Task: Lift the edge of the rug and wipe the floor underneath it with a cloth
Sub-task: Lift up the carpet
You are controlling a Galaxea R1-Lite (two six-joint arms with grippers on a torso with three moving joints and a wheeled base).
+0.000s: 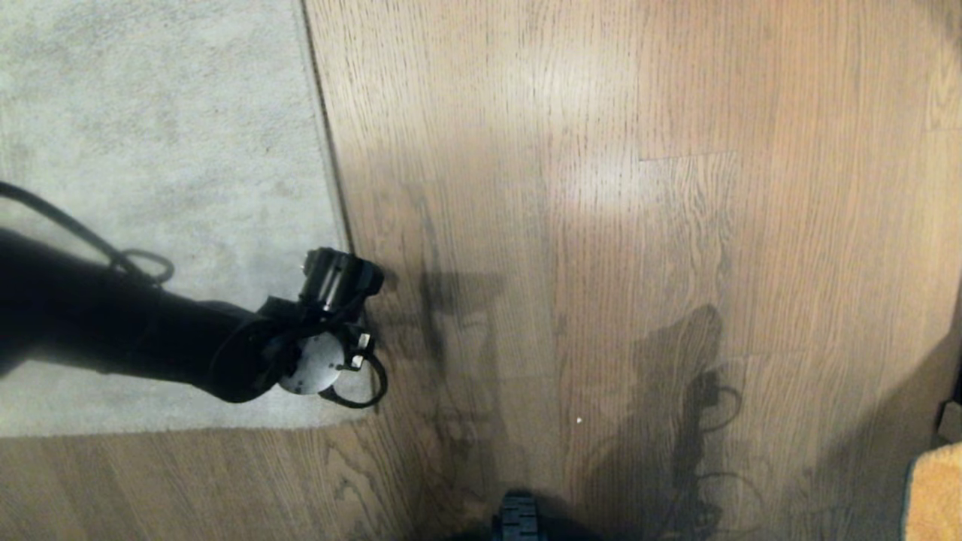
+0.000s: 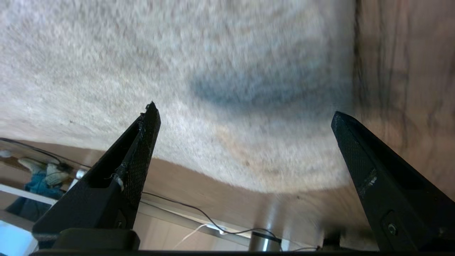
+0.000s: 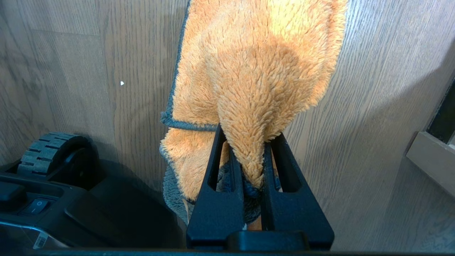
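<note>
The pale grey rug (image 1: pixel 150 150) lies flat at the left on the brown plank floor (image 1: pixel 601 225). The rug edge (image 1: pixel 331 150) runs straight away from me. My left gripper (image 1: pixel 368 282) hangs over that edge near the rug's near corner. In the left wrist view the left gripper (image 2: pixel 244 110) is open wide and empty, one finger over the pile, the other near the rug edge (image 2: pixel 352 53). My right gripper (image 3: pixel 249 132) is shut on the fuzzy orange cloth (image 3: pixel 256 71), which droops over the floor (image 3: pixel 373 106). A corner of the cloth (image 1: pixel 936 492) shows at the lower right.
A wheel of my base (image 1: pixel 517 518) sits at the bottom centre, also seen as the wheel (image 3: pixel 53 145) beside the cloth. A dark furniture edge (image 1: pixel 951 417) stands at the far right. A metal leg (image 2: pixel 263 241) and thin cables lie beyond the rug's corner.
</note>
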